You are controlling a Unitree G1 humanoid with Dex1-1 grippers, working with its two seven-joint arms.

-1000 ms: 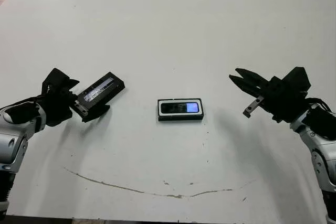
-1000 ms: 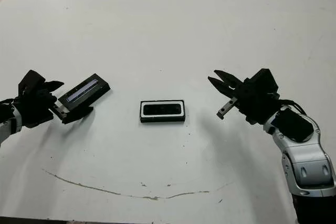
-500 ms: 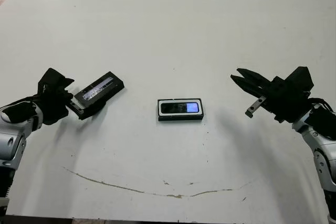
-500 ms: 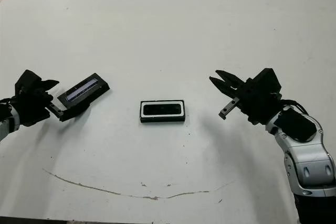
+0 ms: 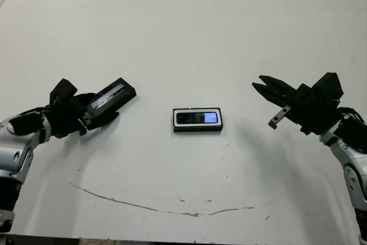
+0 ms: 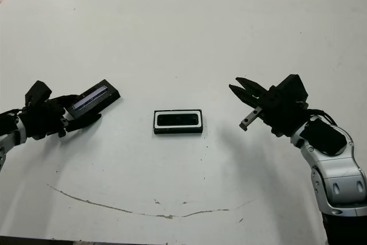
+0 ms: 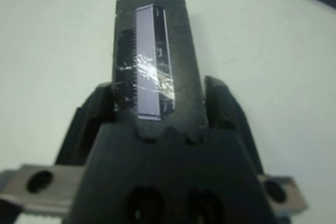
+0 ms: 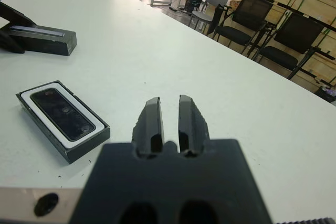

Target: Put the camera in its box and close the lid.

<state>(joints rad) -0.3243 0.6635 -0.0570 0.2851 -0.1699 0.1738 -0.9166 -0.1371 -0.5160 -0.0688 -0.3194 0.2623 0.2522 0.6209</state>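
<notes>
The camera (image 5: 196,117) already lies in the box (image 5: 196,128). Our left gripper (image 5: 85,116) clasps the lid (image 5: 112,97); our right gripper (image 5: 268,92) is empty, fingers nearly together. Next we must carry the lid over and square it on.

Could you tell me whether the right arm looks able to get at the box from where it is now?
Probably yes. The right gripper hangs above bare table beside the box, with nothing between them. The left gripper, off to the other side, holds the lid.

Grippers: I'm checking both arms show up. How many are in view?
2. The left gripper is at the table's left, shut on the lid; the right gripper hovers at the right, empty.
</notes>
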